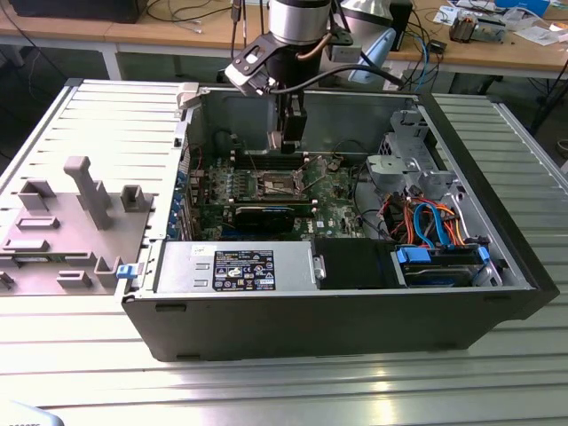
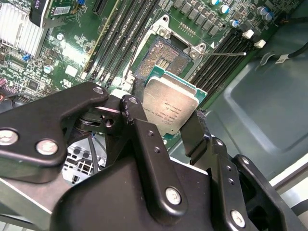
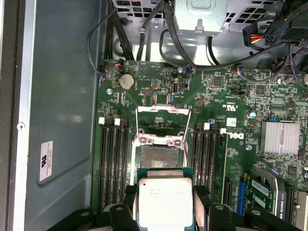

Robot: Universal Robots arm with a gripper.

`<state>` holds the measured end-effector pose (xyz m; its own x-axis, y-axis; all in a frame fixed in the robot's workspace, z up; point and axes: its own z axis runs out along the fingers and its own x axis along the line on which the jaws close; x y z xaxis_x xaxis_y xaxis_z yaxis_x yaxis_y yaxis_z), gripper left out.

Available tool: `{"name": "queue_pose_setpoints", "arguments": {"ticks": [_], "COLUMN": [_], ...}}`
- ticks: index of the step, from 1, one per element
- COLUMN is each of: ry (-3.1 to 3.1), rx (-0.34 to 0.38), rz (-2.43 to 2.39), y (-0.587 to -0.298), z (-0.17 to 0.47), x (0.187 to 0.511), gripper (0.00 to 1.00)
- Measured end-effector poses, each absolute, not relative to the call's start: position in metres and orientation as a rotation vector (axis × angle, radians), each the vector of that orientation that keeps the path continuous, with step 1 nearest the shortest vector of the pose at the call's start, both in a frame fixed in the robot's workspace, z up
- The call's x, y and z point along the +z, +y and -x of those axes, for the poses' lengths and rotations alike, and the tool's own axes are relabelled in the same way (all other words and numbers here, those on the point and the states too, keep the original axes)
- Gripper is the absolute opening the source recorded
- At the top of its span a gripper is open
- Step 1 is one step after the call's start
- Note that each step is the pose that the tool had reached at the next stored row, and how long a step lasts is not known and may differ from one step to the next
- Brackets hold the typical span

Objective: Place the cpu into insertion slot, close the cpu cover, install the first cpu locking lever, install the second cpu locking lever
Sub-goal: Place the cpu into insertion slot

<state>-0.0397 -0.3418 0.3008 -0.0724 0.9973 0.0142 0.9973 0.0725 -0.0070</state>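
My gripper hangs inside the open computer case, shut on the cpu, a silvery square chip on a green carrier edge. The black fingers clamp two opposite edges of the cpu. It hovers a little above and beside the insertion slot, a dark square socket with a silver rim on the green motherboard. The cpu cover stands tilted up, open, at the slot's far edge. A thin wire locking lever sticks out sideways from the socket, unlatched.
Long black memory slots flank the socket on both sides. A finned heatsink, a black graphics card, the power supply and a drive cage with coloured cables crowd the case. A grey fixture plate lies at the exterior view's left.
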Motion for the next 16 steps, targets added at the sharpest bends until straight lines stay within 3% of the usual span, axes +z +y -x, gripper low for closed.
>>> {"name": "queue_pose_setpoints", "arguments": {"ticks": [16], "ry": [-2.289], "rx": [-0.007], "rz": [2.129], "y": [-0.3418], "z": [0.0397], "x": [0.2976], "gripper": [0.55]}}
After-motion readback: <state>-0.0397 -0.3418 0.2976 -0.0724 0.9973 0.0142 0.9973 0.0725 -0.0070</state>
